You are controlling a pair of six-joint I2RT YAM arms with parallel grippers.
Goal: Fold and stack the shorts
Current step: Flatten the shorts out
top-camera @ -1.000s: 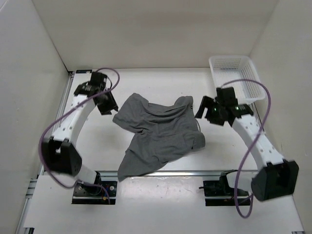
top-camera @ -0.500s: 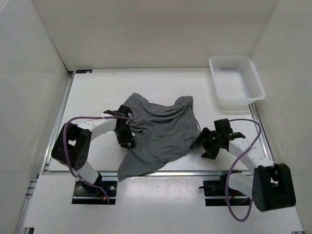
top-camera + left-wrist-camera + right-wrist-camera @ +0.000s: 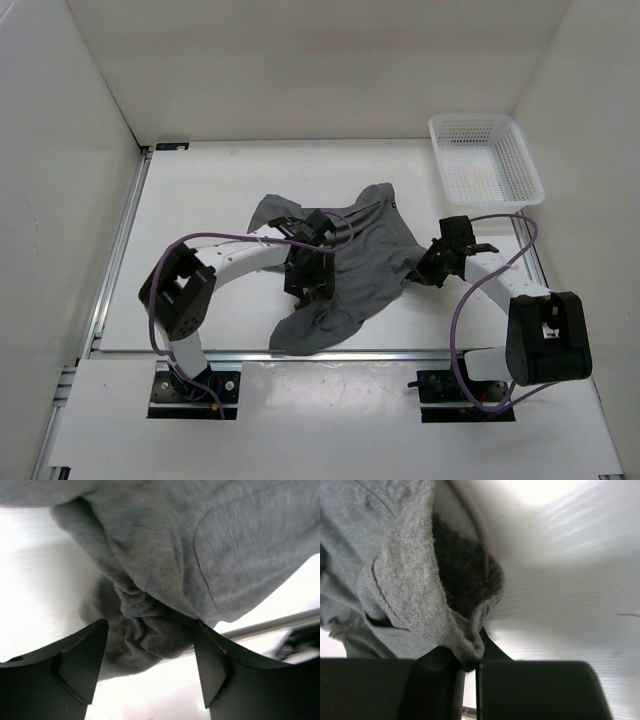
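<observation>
left gripper (image 3: 309, 285): jaws apart over the bunched near-left fabric, clamping nothing
right gripper (image 3: 425, 272): pinched shut on the right hem
shorts (image 3: 365, 250): crumpled mid-worktop (image 3: 200, 200), between both grippers, long axis near-left to far-right
basket (image 3: 470, 120): far right, well apart

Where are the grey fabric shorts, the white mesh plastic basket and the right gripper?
Grey fabric shorts (image 3: 372, 268): top external view, middle of the cloth.
White mesh basket (image 3: 486, 213): top external view, near wall.
Right gripper (image 3: 468, 667): right wrist view, between fingertips pinching the shorts' edge.
</observation>
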